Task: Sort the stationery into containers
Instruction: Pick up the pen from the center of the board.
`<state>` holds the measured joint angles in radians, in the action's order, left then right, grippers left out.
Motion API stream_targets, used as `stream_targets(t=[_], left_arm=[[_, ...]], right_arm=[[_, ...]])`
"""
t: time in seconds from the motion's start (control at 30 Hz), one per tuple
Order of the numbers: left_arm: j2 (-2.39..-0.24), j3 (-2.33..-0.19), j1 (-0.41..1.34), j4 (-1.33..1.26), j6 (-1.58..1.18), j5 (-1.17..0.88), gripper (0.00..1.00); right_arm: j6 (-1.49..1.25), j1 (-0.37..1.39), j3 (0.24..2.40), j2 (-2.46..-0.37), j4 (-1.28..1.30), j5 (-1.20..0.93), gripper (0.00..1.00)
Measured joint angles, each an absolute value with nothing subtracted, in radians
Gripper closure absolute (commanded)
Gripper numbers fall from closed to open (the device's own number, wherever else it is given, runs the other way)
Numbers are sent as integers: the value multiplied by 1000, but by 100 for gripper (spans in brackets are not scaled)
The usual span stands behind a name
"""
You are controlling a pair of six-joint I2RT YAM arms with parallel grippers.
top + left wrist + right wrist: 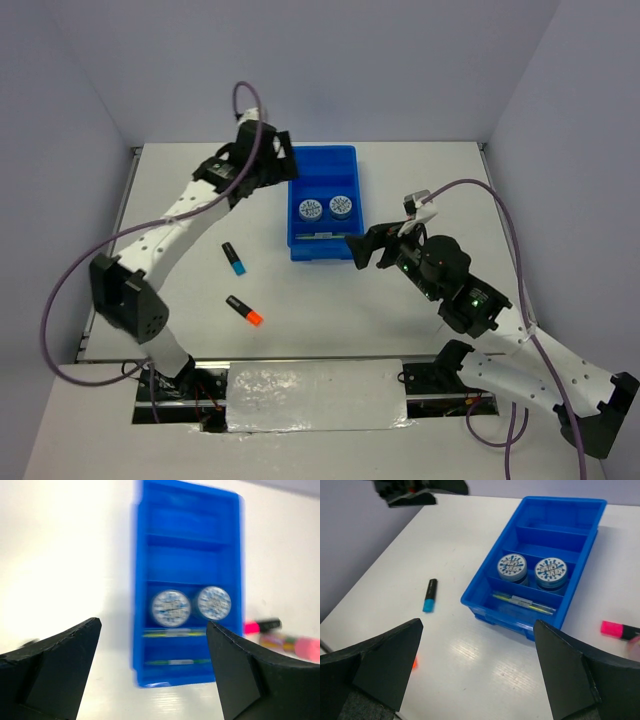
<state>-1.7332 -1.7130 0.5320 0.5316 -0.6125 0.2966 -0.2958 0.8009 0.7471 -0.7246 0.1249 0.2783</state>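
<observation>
Stationery lies partly in the blue tray (pixel 322 152) and partly loose on the table (pixel 450 190). Nearest you, at the tray's 7 o'clock, sits the orange-ended marker (pixel 244 310). The blue-ended marker (pixel 233 258) lies beyond it, toward 9 o'clock. The right wrist view shows you only a sliver of orange behind its finger.

The right gripper (pixel 365 248) hovers at the tray's 4 o'clock corner, jaws spread wide with nothing between them. Overhead, that arm covers the table beneath it. Only the wrist views give you the pink-ended marker (pixel 617 629), on the table just beside the tray's near right corner. Both wrist views show a blurred pink cylinder (pixel 306 648) close by it, the right one only in part.

In the tray, your nearest compartment holds thin pale sticks (pixel 522 601) lying crosswise. The next holds two round patterned-lid tubs (pixel 512 566) side by side.

Farthest, at the tray's 11 o'clock corner, the left gripper (pixel 282 157) hangs with jaws wide, holding nothing.
</observation>
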Motion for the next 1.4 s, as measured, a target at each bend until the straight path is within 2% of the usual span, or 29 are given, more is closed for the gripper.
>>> stream_targets(t=[0.2, 0.4, 0.83, 1.0, 1.1, 1.13, 1.23, 1.27, 1.4], left_arm=[[-1507, -1432, 348, 576, -744, 413, 1], [-1521, -1192, 312, 633, -846, 445, 4], [-1715, -1110, 335, 565, -953, 376, 18], [-1731, -1072, 342, 547, -975, 366, 26], [-1731, -1067, 344, 538, -976, 362, 26], [-1731, -1065, 344, 532, -976, 361, 35], [-1731, -1052, 344, 511, -977, 361, 46], [-1731, -1045, 344, 506, -977, 361, 57], [-1732, -1040, 344, 500, -971, 361, 65]], right_arm=[[-321, 797, 752, -765, 115, 220, 0], [-358, 797, 754, -819, 117, 186, 0], [-377, 797, 775, -892, 120, 126, 0], [-376, 797, 775, -892, 120, 126, 0], [-376, 797, 775, -893, 120, 126, 0], [-376, 797, 775, -894, 120, 126, 0], [-374, 797, 775, -900, 120, 126, 0], [-374, 797, 775, -902, 120, 126, 0], [-373, 797, 775, -904, 120, 126, 0]])
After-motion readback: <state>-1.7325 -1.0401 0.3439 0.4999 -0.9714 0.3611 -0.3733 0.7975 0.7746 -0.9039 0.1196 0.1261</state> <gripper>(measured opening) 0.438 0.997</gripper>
